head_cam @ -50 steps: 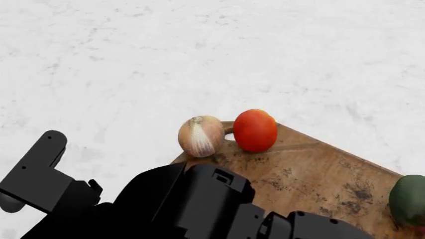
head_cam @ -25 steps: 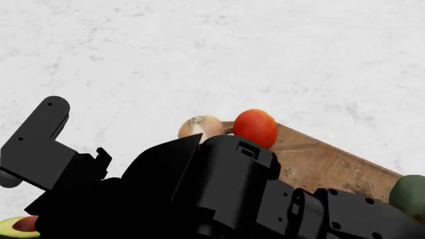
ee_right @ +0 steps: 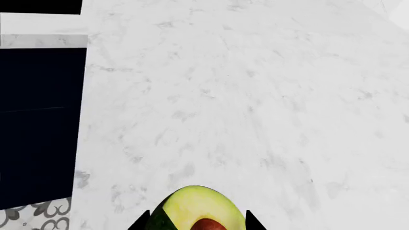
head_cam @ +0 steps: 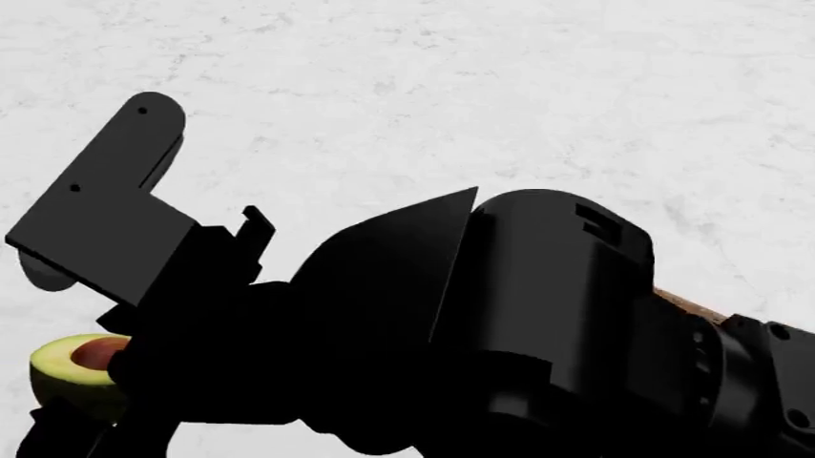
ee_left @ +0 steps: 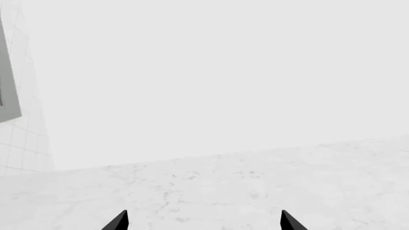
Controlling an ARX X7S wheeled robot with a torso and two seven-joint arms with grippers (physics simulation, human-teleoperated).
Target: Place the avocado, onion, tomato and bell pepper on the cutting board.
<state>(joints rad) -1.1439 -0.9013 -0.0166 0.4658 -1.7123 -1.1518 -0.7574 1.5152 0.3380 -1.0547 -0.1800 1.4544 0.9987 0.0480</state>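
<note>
Avocado [ee_right: 199, 211] halved, yellow-green flesh, brown pit, gripped between right jaws; left jaws spread, holding nothing

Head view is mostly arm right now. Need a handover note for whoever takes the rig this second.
Right gripper: shut on the avocado, held above the marble counter.
Left gripper: open, empty, over bare counter.
Cutting board: only a sliver shows past the arm; what lies on it is hidden now.
Done: avocado picked up.
Left: place avocado on the board, then check the onion, tomato and bell pepper.
</note>
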